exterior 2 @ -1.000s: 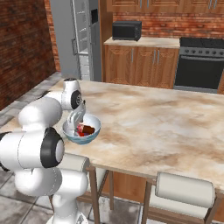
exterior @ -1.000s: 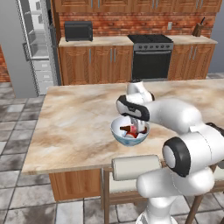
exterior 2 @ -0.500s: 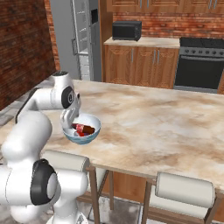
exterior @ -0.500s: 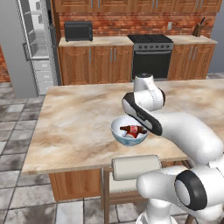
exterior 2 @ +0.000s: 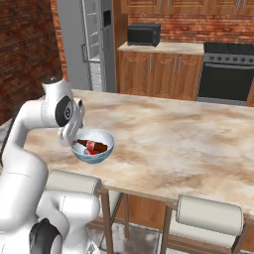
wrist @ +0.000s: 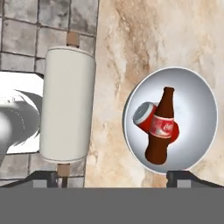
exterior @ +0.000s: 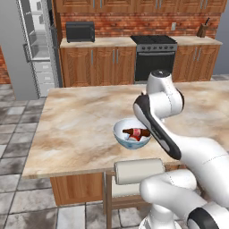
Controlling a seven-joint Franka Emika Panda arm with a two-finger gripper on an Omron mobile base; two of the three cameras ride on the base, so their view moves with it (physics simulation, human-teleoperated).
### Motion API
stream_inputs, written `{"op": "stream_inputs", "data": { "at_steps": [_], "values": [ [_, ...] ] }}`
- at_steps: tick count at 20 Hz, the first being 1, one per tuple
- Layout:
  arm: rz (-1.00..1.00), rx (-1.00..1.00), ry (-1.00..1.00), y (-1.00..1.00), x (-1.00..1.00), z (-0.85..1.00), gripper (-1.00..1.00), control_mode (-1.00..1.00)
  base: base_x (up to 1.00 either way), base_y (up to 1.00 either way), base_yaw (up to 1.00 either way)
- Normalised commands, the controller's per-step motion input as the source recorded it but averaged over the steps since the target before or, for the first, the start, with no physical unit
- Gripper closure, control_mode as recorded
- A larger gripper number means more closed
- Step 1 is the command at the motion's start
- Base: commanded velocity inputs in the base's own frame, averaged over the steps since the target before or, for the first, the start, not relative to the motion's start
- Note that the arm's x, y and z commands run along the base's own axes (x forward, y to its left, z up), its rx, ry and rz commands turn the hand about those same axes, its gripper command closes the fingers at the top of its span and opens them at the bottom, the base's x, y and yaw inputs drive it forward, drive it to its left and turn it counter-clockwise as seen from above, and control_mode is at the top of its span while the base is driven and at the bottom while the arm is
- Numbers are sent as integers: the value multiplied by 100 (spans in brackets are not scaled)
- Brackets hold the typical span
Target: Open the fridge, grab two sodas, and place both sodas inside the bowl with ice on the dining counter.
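Bowl (exterior: pixel 131 134) sits on the dining counter (exterior: pixel 80 129), centre of the left base view, near the counter's front edge. In the right base view the bowl (exterior 2: pixel 92 146) is left of centre, just beside the arm's white forearm.

Contents, seen from the hand view: the cola bottle (wrist: pixel 160 127) lies on its side across the bowl (wrist: pixel 199 109), cap toward the top of the frame, red label facing up. The red can (wrist: pixel 145 117) lies tipped beneath and to the left of the bottle, silver top facing left, touching it. Both lie inside the rim. Ice is not distinguishable in these frames.

Gripper (wrist: pixel 117 177): the two dark fingertips stand far apart at the bottom of the hand view, one under the stool's backrest (wrist: pixel 68 111), one under the bowl's lower edge. Jaws spread wide, nothing between them, above the bowl and clear of both sodas.

Fridge (exterior: pixel 33 44): upper left of the left base view, door ajar, white shelves visible. In the right base view the fridge (exterior 2: pixel 92 39) stands upper left, beside the wall cabinets.

Stove (exterior: pixel 154 56) at upper centre, microwave (exterior: pixel 79 31) to its left.
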Motion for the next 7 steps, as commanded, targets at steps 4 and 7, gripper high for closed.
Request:
{"op": "stream_inputs", "data": {
  "at_steps": [4,7],
  "values": [
    [0,0,-10,-7,-42,43,-100,-100,0,0,0],
    [0,0,-12,-5,-42,42,-100,-100,0,0,0]
  ]
}}
